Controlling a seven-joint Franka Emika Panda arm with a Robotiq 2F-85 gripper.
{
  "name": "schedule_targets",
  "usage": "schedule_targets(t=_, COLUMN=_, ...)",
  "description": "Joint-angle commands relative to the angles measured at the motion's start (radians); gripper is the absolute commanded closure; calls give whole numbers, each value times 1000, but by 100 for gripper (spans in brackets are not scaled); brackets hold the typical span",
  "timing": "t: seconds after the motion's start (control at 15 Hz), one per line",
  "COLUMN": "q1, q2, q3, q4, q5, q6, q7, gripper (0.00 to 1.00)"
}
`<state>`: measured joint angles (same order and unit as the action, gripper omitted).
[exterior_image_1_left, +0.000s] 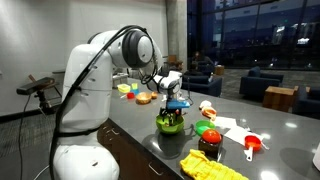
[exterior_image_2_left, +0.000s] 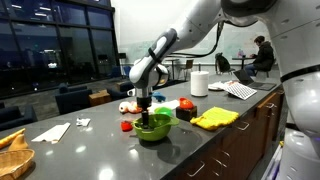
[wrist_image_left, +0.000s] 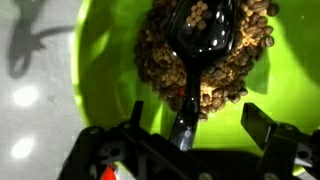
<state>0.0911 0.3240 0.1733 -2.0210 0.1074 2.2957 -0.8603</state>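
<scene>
A green bowl filled with brown beans fills the wrist view. A black spoon lies in the beans, its handle running back towards me. My gripper is open, and the handle sits between its two fingers, closer to the left one, with no contact that I can see. In both exterior views the gripper hangs straight down just over the bowl on the grey counter.
Near the bowl are a yellow cloth, a red cup, a dark jar and a small green bowl. A white roll stands further back. A wicker basket sits at the counter's end.
</scene>
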Motion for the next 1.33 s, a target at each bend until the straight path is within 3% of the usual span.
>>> schedule_targets(t=0.0, q1=-22, q2=29, q3=23, q4=33, q5=7, q6=7, q7=-29, gripper=26)
schedule_targets(t=0.67, q1=-21, q2=22, q3=31, q4=48, q5=-6, q6=7, q7=-24, gripper=99)
schedule_targets(t=1.27, q1=-12, q2=-9, q3=31, q4=42, q5=-30, q6=-11, q7=-12, gripper=99)
